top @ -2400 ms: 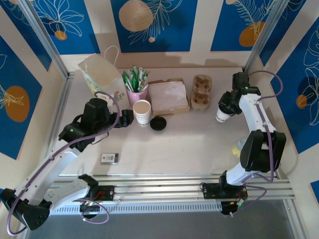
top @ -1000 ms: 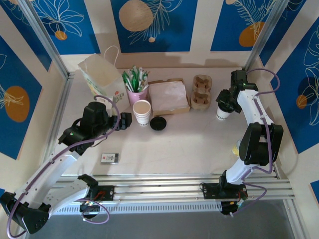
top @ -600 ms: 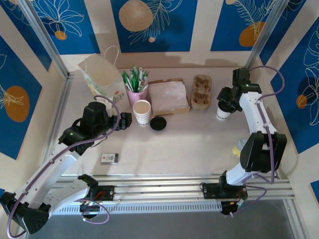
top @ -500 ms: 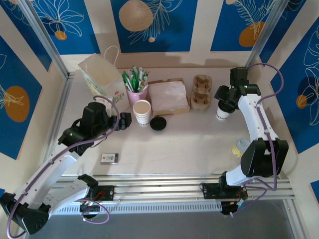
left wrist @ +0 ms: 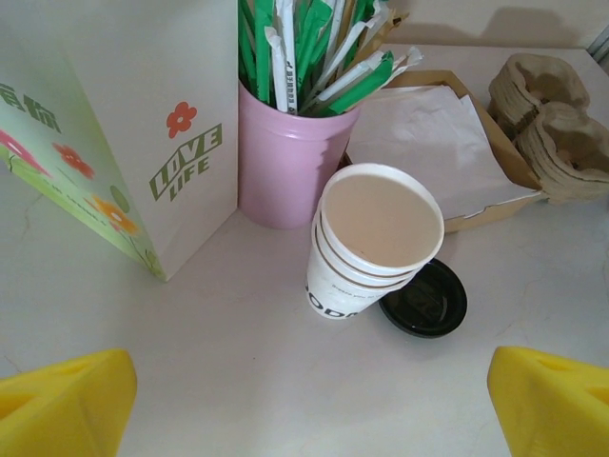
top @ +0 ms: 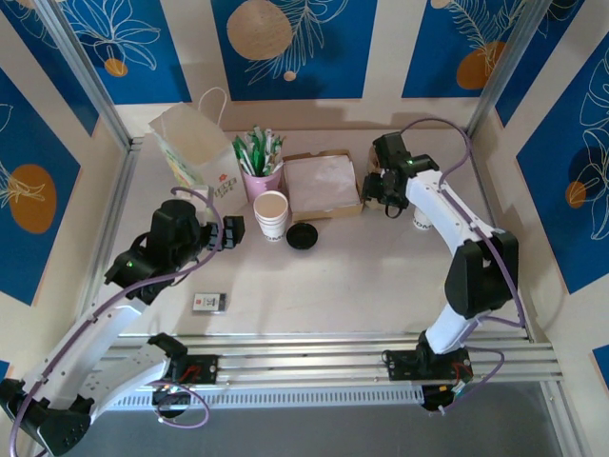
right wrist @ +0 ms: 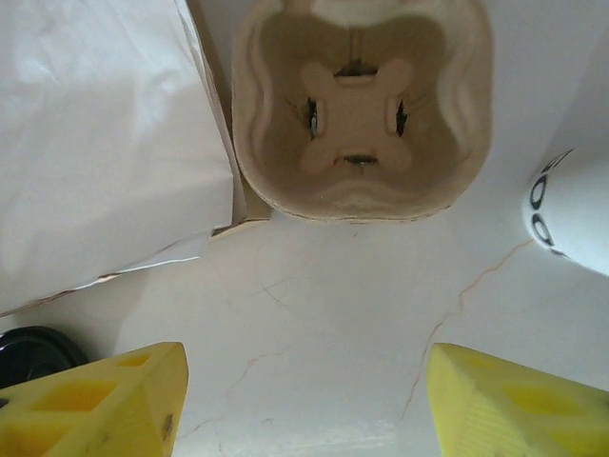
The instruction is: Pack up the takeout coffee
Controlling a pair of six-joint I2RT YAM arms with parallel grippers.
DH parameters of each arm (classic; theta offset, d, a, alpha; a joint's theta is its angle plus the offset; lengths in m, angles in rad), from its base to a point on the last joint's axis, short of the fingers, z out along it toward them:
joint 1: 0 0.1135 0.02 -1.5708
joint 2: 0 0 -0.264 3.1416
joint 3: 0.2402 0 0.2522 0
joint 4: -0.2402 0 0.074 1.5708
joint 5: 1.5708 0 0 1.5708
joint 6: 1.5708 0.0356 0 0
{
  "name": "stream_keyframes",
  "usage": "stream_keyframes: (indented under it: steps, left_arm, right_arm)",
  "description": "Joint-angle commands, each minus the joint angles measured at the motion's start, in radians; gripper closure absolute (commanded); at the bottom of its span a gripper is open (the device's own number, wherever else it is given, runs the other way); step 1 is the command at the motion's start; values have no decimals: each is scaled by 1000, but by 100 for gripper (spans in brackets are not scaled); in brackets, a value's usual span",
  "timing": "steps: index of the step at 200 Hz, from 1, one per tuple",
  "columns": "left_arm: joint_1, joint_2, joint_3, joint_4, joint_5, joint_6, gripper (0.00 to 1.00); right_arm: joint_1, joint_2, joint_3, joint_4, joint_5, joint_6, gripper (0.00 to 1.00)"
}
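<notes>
Swinging left off the takeout coffee [top: 422,222], the right gripper [right wrist: 304,405] now hangs over the pulp cup carrier [right wrist: 362,105], jaws apart with nothing between them. The coffee stands released on the table [top: 381,276], just right of the carrier, with the arm partly across it. Left gripper [left wrist: 309,400] is spread wide and empty, facing the cup stack [left wrist: 376,243] and loose lid [left wrist: 425,300]. Judgement: the carrier looks like the next pick; the coffee is not yet packed.
</notes>
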Motion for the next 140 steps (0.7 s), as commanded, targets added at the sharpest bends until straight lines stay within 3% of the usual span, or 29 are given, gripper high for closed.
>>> stream_keyframes:
  steps: [1,62,140]
  left_arm:
    - [14,-18,-11,15,-21,23,5]
    - [14,-10,-9,16,-10,26,5]
    - [13,-2,-11,15,-1,28,5]
  right_arm:
    - [-6,22,5,7,-23,102,33]
    - [-35,43,-42,57,-51,346,36]
    - [-64,106,-39,40,-37,629,48]
